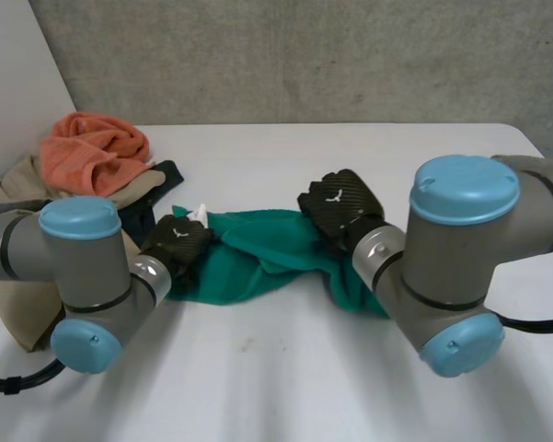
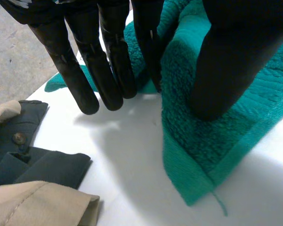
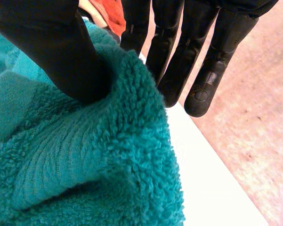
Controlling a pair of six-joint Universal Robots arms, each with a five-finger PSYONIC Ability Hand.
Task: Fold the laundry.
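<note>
A green towel [image 1: 267,253] lies bunched across the middle of the white table [image 1: 285,368]. My left hand [image 1: 177,241] is at the towel's left end. In the left wrist view its thumb [image 2: 226,70] presses into a raised fold of the green towel [image 2: 202,141], with the nearest finger [image 2: 148,42] on the fold's other side, pinching it. My right hand [image 1: 340,207] is on the towel's right part. In the right wrist view its thumb [image 3: 47,47] digs into the green towel [image 3: 84,165], and the fold rises against straight fingers [image 3: 172,61].
An orange cloth [image 1: 94,147] tops a pile at the table's far left, over a beige garment [image 1: 18,184] and a dark one [image 1: 161,180]. The dark garment [image 2: 28,160] with a button and the beige one [image 2: 37,205] lie close beside my left hand.
</note>
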